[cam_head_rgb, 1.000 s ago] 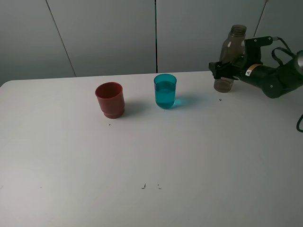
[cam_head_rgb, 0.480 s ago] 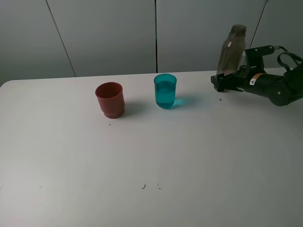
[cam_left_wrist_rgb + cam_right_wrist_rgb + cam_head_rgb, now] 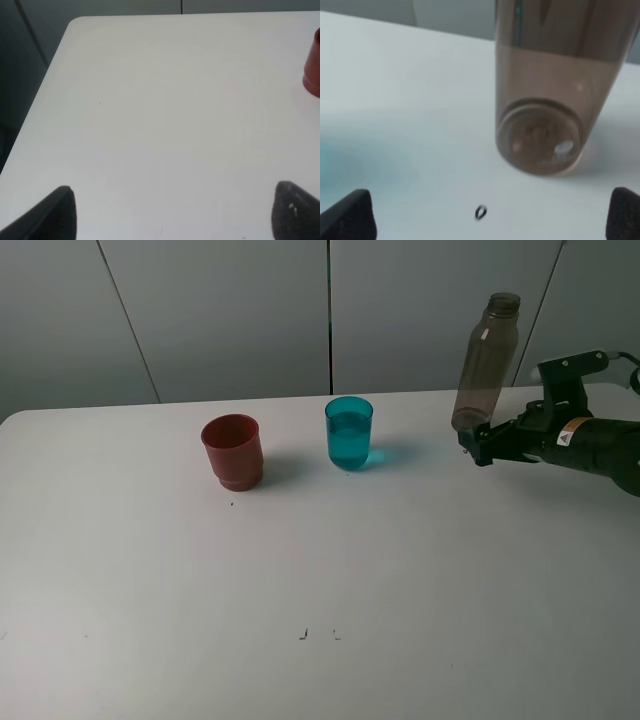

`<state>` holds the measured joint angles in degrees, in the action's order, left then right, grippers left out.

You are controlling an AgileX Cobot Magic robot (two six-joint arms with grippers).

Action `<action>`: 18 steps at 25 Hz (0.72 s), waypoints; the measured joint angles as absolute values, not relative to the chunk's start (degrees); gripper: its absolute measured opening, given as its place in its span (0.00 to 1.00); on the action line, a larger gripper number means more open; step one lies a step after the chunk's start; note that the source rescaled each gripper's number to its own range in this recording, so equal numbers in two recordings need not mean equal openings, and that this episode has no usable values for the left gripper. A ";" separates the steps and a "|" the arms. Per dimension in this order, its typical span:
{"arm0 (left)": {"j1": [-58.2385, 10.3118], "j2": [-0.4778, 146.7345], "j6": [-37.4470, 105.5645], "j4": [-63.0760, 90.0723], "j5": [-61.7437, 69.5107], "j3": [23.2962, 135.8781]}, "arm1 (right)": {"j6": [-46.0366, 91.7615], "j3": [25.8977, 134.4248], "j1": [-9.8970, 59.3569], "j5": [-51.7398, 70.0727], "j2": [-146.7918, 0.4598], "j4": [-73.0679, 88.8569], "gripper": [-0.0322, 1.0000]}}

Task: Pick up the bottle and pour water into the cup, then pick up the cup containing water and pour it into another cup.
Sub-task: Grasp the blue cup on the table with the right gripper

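right claw (image 3: 480, 446) backed off bottle (image 3: 486, 365) | claw spread wide, empty | bottle upright, smoky brown, translucent

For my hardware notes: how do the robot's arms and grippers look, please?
The right arm is glossy black with rounded links, a small white-and-orange label on its side and a black bracket on top. The right gripper is black and blocky. Of the left gripper only two dark, rounded fingertips show; its arm is out of view.

Smoky grey-brown bottle (image 3: 485, 365), translucent teal cup (image 3: 348, 435), red cup (image 3: 232, 450), white table (image 3: 320, 570).
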<state>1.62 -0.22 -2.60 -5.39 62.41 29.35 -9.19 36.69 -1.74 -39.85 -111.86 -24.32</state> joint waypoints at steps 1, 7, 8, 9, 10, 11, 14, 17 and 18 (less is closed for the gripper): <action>1.62 -0.22 -2.60 -5.39 62.41 29.35 | -9.19 35.07 -1.74 -39.85 -110.62 -24.32 1.00; 1.62 -0.22 -2.60 -5.39 62.41 29.35 | -9.19 29.26 -1.74 -39.99 -106.69 -29.24 1.00; 1.62 -0.22 -2.60 -5.39 62.41 29.35 | -9.47 28.90 -1.74 -39.99 -106.64 -32.68 1.00; 1.62 -0.22 -2.60 -5.39 62.41 29.35 | -9.79 28.78 -1.74 -39.99 -106.64 -36.00 1.00; 1.62 -0.22 -2.60 -5.39 62.41 29.35 | -10.20 28.69 -1.74 -39.99 -106.64 -40.27 1.00; 1.62 -0.22 -2.60 -5.39 62.41 29.35 | -10.67 28.59 -1.74 -39.99 -106.64 -44.00 1.00; 1.62 -0.22 -2.60 -5.39 62.41 29.35 | -11.23 28.56 -1.47 -40.10 -106.64 -47.54 1.00; 1.62 -0.22 -2.60 -5.39 62.41 29.35 | -11.32 28.56 -0.68 -40.72 -106.64 -47.54 1.00; 1.62 -0.22 -2.60 -5.39 62.41 29.35 | -11.32 28.56 -0.41 -40.99 -106.64 -47.54 1.00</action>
<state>1.62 -0.22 -2.60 -5.39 62.41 29.35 -11.32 28.56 -0.41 -40.99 -106.64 -47.54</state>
